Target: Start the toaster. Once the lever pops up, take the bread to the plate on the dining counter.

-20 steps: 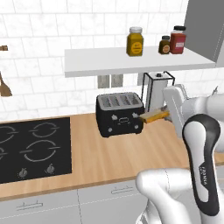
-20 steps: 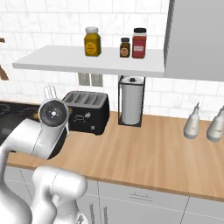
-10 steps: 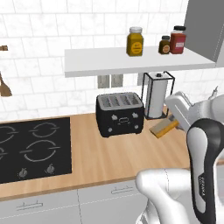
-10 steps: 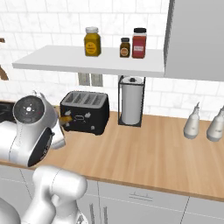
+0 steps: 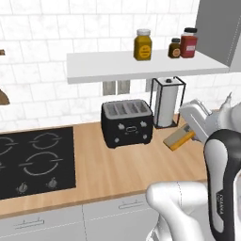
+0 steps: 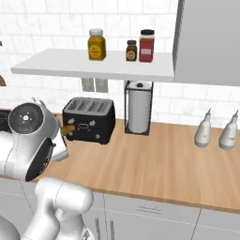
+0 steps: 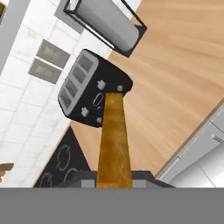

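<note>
A: Where is the bread (image 5: 179,138) now?

B: Out of the toaster (image 5: 127,124) and in the air, off to the toaster's three o'clock in the left base view, in front of the paper towel roll (image 5: 166,108); the gripper (image 7: 114,176) is closed partway on one end of it, the jaws pinching the slice across its thin faces.

A: Which way does it point?

B: Its long run lies along the gripper's own line; in the hand view it stretches from six o'clock up toward twelve, the free end over the toaster's black front; in the left base view it lies close to flat, the free end tipped toward eight o'clock, seen nearly edge-on.

A: And the step in hand?

B: I judge it to be the carry to the plate; keep the slice level and the grip steady, since it is held by one end only and a quick swing could lever it loose; lift clear of the counter (image 5: 113,169) and swing wide of the towel roll and the shelf (image 5: 141,68).
</note>
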